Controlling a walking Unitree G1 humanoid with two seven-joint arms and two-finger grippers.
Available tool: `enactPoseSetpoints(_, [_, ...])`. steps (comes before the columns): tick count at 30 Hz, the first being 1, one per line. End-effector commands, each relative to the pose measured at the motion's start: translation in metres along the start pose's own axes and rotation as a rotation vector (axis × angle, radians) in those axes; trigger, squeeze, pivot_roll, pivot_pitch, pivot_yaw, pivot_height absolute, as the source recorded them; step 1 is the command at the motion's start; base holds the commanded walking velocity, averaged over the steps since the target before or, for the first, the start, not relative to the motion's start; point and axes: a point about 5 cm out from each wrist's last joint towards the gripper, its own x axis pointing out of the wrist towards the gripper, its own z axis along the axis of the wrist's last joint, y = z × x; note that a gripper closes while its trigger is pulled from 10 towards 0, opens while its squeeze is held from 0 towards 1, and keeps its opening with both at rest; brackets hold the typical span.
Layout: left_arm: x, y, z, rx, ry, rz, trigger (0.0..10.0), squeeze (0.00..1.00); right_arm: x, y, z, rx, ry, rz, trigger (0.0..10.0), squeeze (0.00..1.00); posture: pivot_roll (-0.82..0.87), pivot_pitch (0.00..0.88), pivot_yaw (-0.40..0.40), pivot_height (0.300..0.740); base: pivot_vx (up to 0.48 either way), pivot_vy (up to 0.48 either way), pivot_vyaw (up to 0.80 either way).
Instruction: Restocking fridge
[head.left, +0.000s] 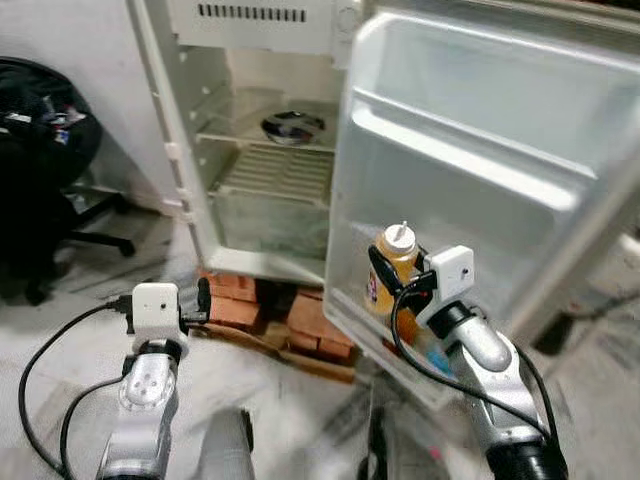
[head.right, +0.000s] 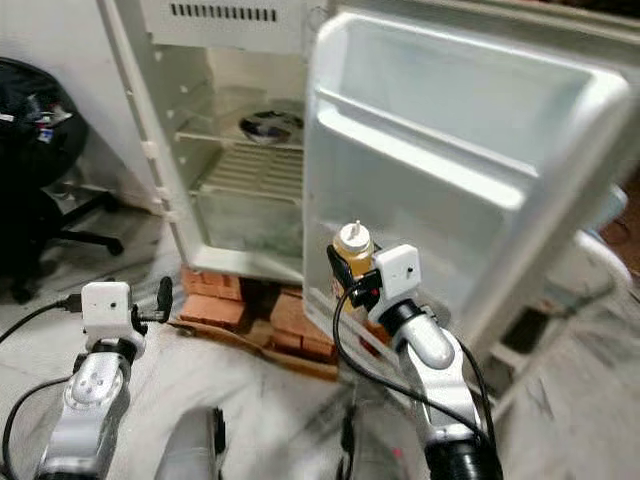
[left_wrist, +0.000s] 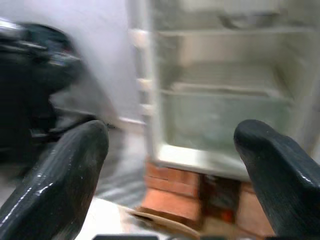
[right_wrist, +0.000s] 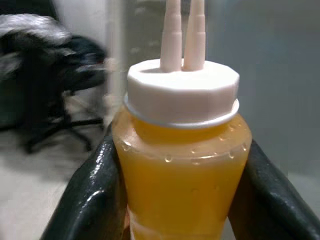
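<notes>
R gripper clamped on yellow sauce bottle, upright, white cap, at lower shelf of open fridge door. L gripper fingers apart, empty, low, facing fridge interior w/ metal bowl on shelf.

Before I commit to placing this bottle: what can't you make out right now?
- Squeeze bottle base: cut off in right wrist view, hidden by right claw in the eye views.
- Door shelf floor: behind the arm.
- Bowl contents: too small.
- Bottle label: blurred.
</notes>
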Motion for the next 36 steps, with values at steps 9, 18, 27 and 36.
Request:
enactPoseSetpoints(9, [-0.0082, 0.0044, -0.0154, -0.009, 0.075, 0.027, 10.0, 0.00, 0.0047, 0.0045, 0.0017, 0.006, -0.007, 0.014, 10.0, 0.00, 0.02, 0.000, -0.025, 0.616, 0.000, 0.000, 0.00])
enactPoseSetpoints(18, [-0.0069, 0.0048, -0.0150, -0.010, 0.069, 0.020, 10.0, 0.00, 0.0067, 0.0048, 0.0014, 0.002, -0.010, 0.008, 10.0, 0.00, 0.02, 0.000, -0.024, 0.616, 0.000, 0.225, 0.00])
enactPoseSetpoints(27, [-0.0070, 0.0050, -0.0148, -0.008, 0.069, 0.018, 10.0, 0.00, 0.0059, 0.0046, 0.0013, -0.001, -0.010, 0.004, 10.0, 0.00, 0.02, 0.000, -0.022, 0.616, 0.000, 0.350, 0.00])
enactPoseSetpoints(36, [-0.0064, 0.0055, -0.0143, 0.003, 0.069, 0.011, 10.0, 0.00, 0.0069, 0.0029, 0.0011, -0.010, -0.012, -0.018, 10.0, 0.00, 0.02, 0.000, -0.017, 0.616, 0.000, 0.111, 0.00])
